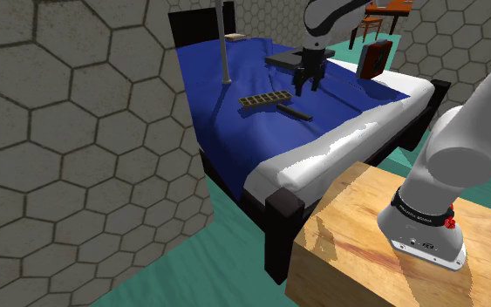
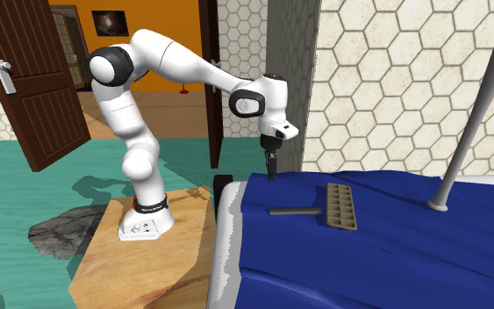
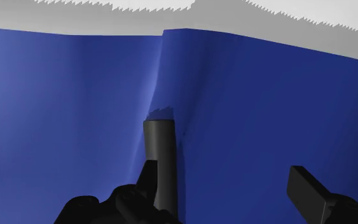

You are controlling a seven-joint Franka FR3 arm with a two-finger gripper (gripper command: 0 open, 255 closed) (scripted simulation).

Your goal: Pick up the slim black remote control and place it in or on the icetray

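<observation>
Gripper [image 1: 307, 85] hangs open low over the blue bed [image 1: 235, 139], its two black fingers [image 3: 308, 189] standing well apart with nothing clasped between them. In the shoulder view it sits in the upper middle of the frame, pointing down at the cover.

The slim dark remote [image 2: 294, 211] lies flat on the cover. It is just below the gripper in the shoulder view, and below and a little right of it near the middle of the second exterior view. In the wrist view the remote runs along beside one finger and is partly covered by it, off to the side of the gap rather than in its middle. I cannot tell whether that finger touches it.

The ice tray [image 2: 340, 206], a brownish strip of small compartments, lies on the cover just beside the remote's end, toward the second exterior view's right. In the shoulder view it is left of the remote. A grey pole [image 2: 468, 123] stands on the bed further right. The arm's base rests on a wooden stand [image 1: 365, 244] at the shoulder view's lower right.
</observation>
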